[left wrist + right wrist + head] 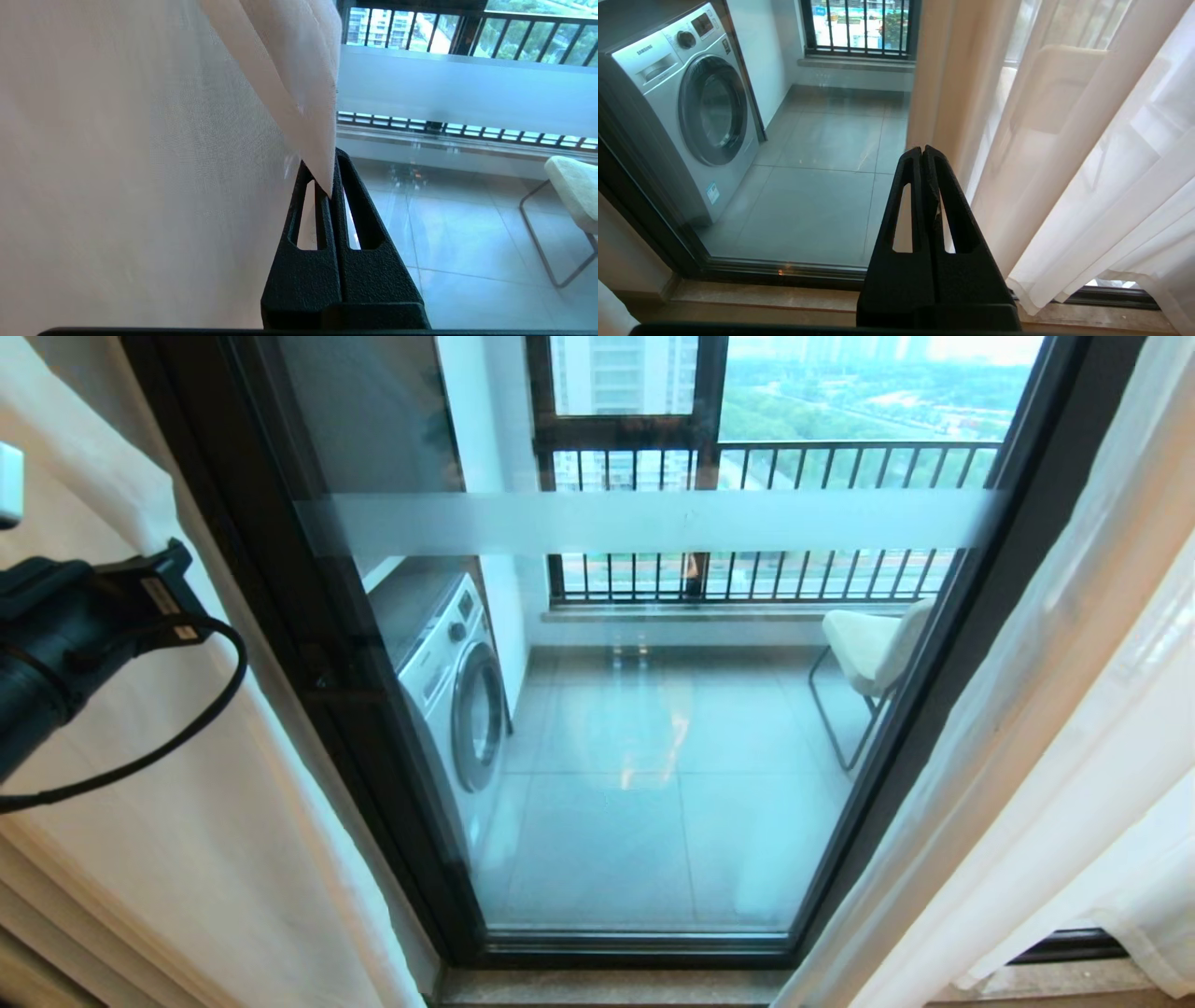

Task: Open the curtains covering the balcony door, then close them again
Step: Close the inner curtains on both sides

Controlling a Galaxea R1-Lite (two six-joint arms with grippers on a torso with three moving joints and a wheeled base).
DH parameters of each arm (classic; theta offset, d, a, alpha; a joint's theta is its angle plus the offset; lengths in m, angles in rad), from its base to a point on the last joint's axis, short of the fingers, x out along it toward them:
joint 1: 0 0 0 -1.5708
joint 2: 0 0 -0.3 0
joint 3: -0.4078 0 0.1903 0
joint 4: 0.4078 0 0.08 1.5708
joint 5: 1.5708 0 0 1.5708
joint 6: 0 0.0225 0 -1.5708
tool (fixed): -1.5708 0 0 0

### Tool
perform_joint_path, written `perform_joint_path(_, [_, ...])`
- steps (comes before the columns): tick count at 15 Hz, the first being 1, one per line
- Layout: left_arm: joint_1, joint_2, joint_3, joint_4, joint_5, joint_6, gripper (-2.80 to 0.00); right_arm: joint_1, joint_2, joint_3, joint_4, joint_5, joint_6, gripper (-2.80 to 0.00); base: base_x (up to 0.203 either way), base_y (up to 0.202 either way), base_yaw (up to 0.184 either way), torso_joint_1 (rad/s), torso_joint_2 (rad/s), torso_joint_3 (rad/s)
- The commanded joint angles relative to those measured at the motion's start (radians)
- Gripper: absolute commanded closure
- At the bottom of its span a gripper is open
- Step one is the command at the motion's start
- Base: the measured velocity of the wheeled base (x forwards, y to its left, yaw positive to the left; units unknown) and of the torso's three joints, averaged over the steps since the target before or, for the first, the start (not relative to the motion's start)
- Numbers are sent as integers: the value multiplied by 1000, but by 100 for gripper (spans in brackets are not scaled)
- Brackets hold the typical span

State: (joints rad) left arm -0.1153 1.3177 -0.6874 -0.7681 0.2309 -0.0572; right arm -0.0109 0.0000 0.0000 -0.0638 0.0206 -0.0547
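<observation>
At the left of the head view, the left tool (331,186) is clamped on the edge of the curtains (187,840), pulled aside. The balcony door (653,709) fills the centre, uncovered. At right, more sheer folds hang; the right tool (922,154) is pressed together, empty.

1. The left arm (42,653) is a round black housing with a squared black block on the end nearer the pincer.
2. That block carries a small pale label (161,597) with dark print, too small to read.
3. A thin black cable (201,709) leaves the block in a hanging loop and runs back along the arm, away from the pincer.
4. A small white part (9,485) sits above the housing.
5. The left gripper (332,163) has two matte black, grainy fingers (359,205), each tapering to its tip, with one long slot.
6. The right gripper (922,151) is alike: black, textured, slotted fingers (955,210), a pale scuff on the inner edge just behind the tips.
7. A black bar (896,329) runs behind each pincer's base.
</observation>
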Motion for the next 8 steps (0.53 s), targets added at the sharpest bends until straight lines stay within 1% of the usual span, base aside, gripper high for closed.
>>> perform_joint_path(1, [-1, 5, 0, -5, 2, -1, 0, 0, 2, 0, -1, 1, -1, 0, 0, -193, 2, 0, 8, 5])
perform_joint_path(8, [-4, 8, -3, -7, -2, -4, 0, 0, 1, 0, -1, 1, -1, 0, 0, -190, 2, 3, 3, 1])
